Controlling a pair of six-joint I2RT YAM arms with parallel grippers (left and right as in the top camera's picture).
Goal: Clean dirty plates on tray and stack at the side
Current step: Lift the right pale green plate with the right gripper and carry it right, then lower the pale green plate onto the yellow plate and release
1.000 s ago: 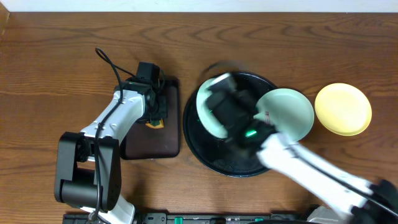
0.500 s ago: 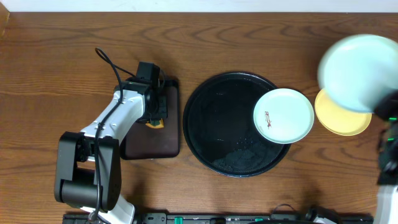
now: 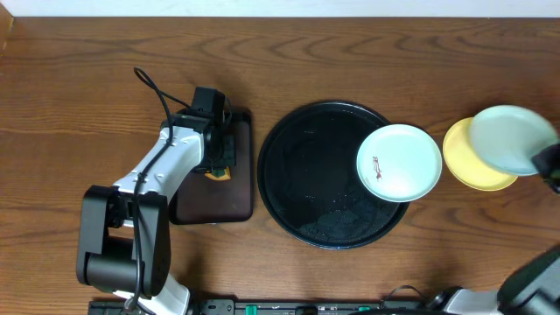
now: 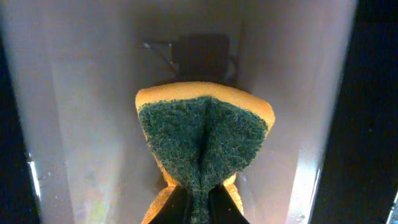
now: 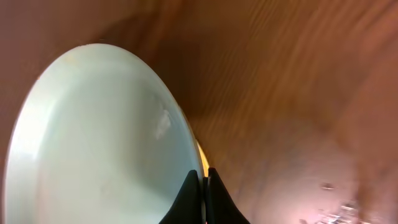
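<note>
Mint-coloured, the held plate [image 3: 509, 138] is pinched at its rim by the right gripper [image 5: 203, 179] over the yellow plate [image 3: 462, 163] at far right. The smeared plate [image 3: 399, 163] lies on the round tray [image 3: 297, 175], centre; the left gripper [image 4: 198, 204] clamps a sponge [image 4: 204, 134].

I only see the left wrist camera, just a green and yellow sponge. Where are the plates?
Observer: One white plate with a red smear sits on the right side of the round black tray.
Operator: Where's the other arm?
Observer: Far right; the right gripper is shut on the rim of a mint plate, above a yellow plate.
Operator: What's under my sponge?
Observer: The sponge, pinched by the left gripper, is over a small rectangular tray.
</note>
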